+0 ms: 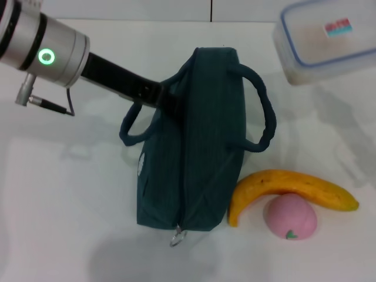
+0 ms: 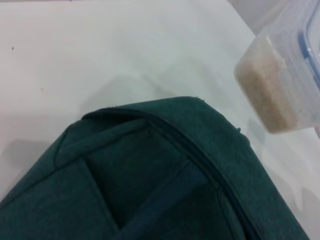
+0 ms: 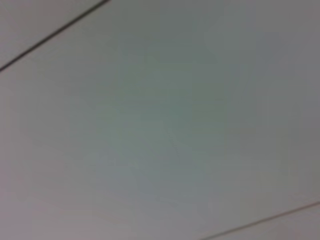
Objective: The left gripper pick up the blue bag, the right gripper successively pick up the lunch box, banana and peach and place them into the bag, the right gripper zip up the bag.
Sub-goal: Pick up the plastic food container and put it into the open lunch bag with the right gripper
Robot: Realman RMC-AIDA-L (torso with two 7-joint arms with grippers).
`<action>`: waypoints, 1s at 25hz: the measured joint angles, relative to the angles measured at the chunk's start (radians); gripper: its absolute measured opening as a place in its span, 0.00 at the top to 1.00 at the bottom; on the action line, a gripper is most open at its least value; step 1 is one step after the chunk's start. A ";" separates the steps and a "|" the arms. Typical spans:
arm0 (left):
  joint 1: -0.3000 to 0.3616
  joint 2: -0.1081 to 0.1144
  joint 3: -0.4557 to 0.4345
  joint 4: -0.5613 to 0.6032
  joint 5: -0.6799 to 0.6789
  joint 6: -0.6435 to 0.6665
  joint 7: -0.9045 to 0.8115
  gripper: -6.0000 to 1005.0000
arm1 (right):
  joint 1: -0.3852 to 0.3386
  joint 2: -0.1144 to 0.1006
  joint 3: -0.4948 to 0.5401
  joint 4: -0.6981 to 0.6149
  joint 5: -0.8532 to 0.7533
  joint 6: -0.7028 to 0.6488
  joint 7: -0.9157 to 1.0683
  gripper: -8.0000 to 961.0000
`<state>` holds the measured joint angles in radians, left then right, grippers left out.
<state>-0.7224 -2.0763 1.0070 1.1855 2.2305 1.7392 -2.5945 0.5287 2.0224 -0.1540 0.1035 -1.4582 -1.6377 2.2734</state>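
my left gripper at the blue bag's near handle, grip state hidden, i cannot tell, lunch box raised beyond the bag's right, banana touching peach on the white table

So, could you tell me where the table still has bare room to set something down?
The widest bare stretch of the table lies on the robot's left of the blue bag, below the left arm. A narrower strip runs along the near edge. It is crowded on the right: banana and peach sit against the bag, with the lunch box beyond.
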 joint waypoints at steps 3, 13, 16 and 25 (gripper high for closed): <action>-0.018 0.006 0.000 0.011 0.000 0.003 -0.021 0.94 | 0.040 0.001 0.000 -0.002 -0.001 -0.018 -0.001 0.89; -0.063 0.005 0.001 0.035 -0.002 0.008 -0.053 0.94 | 0.165 0.006 -0.023 0.007 -0.034 -0.046 -0.045 0.89; -0.072 0.002 0.001 0.035 -0.002 0.008 -0.053 0.94 | 0.178 0.006 -0.026 0.008 -0.073 -0.012 -0.082 0.89; -0.077 0.001 0.001 0.036 -0.002 0.008 -0.053 0.94 | 0.139 0.004 -0.027 -0.005 -0.192 0.094 -0.182 0.89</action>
<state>-0.7996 -2.0755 1.0078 1.2210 2.2290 1.7473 -2.6476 0.6677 2.0261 -0.1805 0.0981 -1.6497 -1.5440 2.0916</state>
